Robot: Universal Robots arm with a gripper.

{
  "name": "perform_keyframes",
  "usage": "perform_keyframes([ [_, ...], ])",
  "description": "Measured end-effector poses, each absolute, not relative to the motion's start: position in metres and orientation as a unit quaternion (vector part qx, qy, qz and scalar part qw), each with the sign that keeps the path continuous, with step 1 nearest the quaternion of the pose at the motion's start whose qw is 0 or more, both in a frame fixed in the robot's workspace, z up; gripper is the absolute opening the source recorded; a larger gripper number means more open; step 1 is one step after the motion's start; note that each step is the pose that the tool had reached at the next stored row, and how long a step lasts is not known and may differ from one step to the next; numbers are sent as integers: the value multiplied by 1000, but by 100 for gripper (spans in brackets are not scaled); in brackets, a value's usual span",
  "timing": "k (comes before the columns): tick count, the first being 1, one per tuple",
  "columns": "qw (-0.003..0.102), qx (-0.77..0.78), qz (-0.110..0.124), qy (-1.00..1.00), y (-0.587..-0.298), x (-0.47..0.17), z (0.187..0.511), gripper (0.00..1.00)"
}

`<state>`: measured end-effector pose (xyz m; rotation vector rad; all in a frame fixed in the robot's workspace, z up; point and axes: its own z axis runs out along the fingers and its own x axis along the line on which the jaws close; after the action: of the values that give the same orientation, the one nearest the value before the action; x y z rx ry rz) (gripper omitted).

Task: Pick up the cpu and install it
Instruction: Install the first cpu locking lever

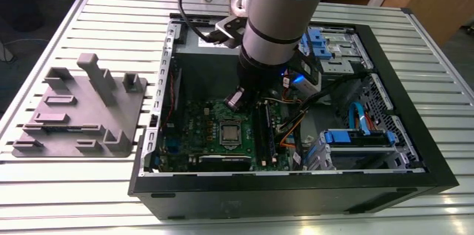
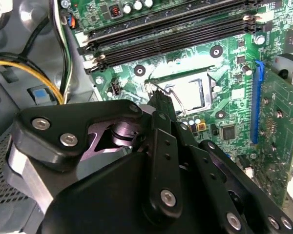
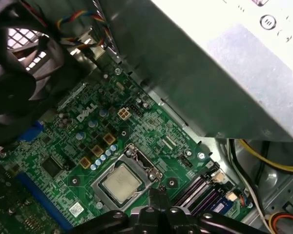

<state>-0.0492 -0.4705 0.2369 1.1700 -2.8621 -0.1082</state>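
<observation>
We are judging cpu, sitting in socket, light, stiff, fragile; opposite edges offering best hold. Gripper hovering beside, pressed together, empty.

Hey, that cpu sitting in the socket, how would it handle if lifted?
Likely stiff and light: the cpu is a thin flat square. Its smooth metal top probably makes it slippery. Lying flat, it should not roll.

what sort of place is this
Probably a robotics lab or test bench: an open computer case on a slotted metal table, a grey fixture plate beside it, a robot arm reaching over the motherboard.
</observation>
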Motion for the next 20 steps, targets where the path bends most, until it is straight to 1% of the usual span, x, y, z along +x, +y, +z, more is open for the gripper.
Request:
perform_keyframes([
  [8,24,357,-33,-933,-472,-50,227,10],
  [20,24,333,-32,-942,-474,-52,220,10],
])
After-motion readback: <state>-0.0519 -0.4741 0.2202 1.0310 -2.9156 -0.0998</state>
